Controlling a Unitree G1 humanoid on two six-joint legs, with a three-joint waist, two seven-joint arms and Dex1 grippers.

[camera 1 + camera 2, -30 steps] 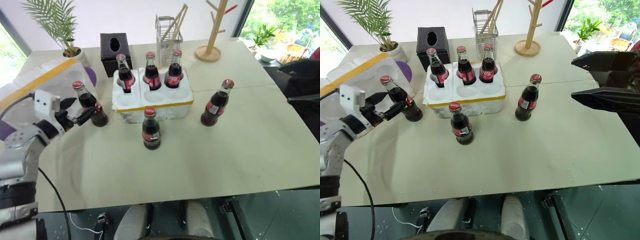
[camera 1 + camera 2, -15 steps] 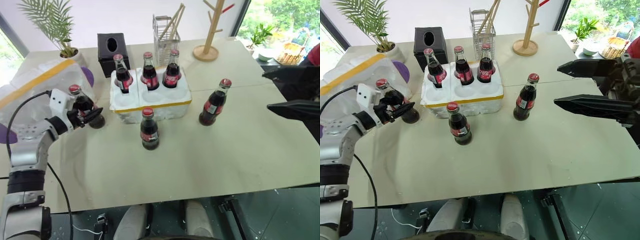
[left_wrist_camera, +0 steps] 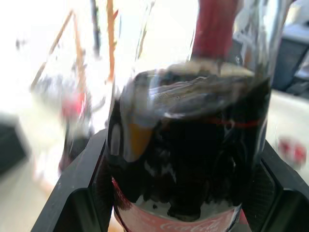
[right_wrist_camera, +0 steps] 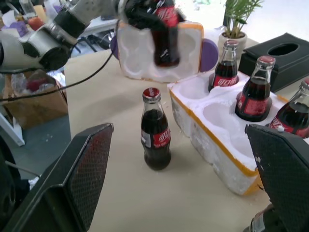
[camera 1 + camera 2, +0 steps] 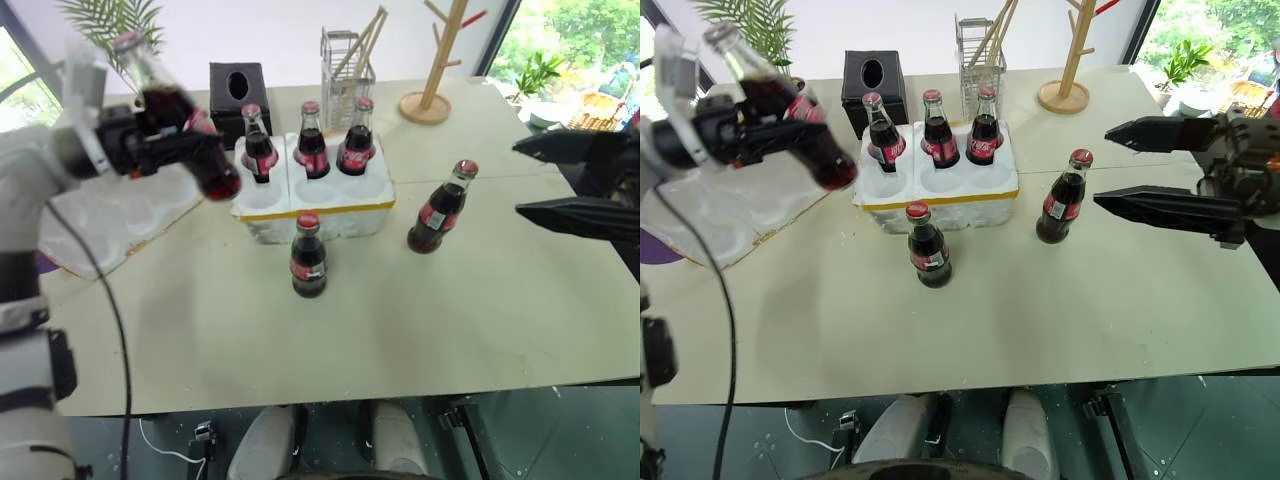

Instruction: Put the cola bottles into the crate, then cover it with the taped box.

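My left gripper (image 5: 190, 145) is shut on a cola bottle (image 5: 216, 172), held tilted in the air left of the crate (image 5: 322, 211); the left wrist view shows the bottle (image 3: 188, 159) between the fingers (image 3: 77, 193). The low white crate holds three cola bottles (image 5: 311, 152) in its back row, and its front holes are empty. One cola bottle (image 5: 308, 257) stands in front of the crate, another (image 5: 439, 207) to its right. The taped box (image 5: 105, 215) stands on its side on the left with its hollows facing toward the crate. At the right my right gripper (image 5: 1105, 166) is open and empty.
Behind the crate stand a black tissue box (image 5: 236, 88), a wire holder with sticks (image 5: 346, 72) and a wooden tree stand (image 5: 432, 62). A potted plant (image 5: 112, 18) is at the back left. The table's front edge (image 5: 330, 395) runs close to me.
My left gripper closed on the bottle beside the taped box and lifted it up and to the right. The right gripper stayed open and about still.
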